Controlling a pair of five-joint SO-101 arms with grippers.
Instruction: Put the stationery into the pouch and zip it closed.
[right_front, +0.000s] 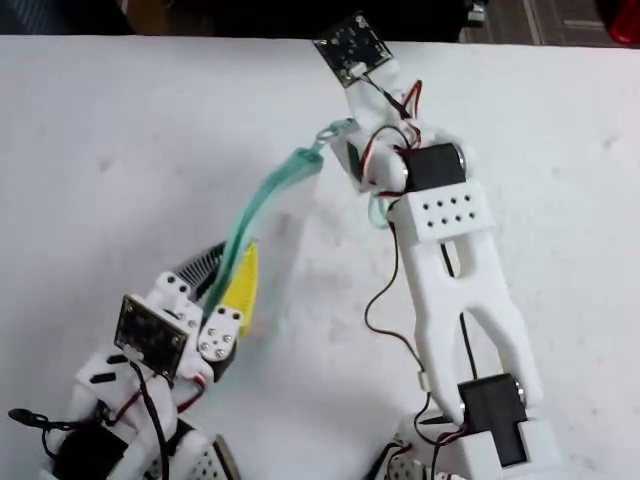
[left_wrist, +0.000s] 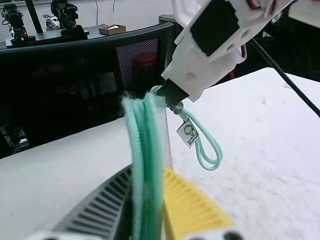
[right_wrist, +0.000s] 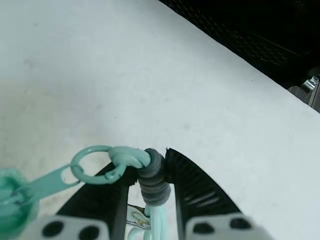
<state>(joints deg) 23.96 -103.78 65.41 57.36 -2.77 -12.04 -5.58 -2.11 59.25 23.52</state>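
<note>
The left gripper (right_front: 225, 268) pinches the teal pouch (right_front: 265, 195) edge-up above the table's (right_front: 100, 150) middle. The right gripper (right_wrist: 150, 167) clamps the zipper pull's beaded cord (right_wrist: 154, 189) nearer the far edge.

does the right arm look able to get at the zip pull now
Probably yes: the right gripper is shut on the cord clipped to the zip pull, and nothing lies between them.

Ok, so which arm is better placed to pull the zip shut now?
Right, probably: the right gripper is shut on the zip pull's cord at one end of the pouch, while the left gripper clamps the other end and can steady it.
</note>
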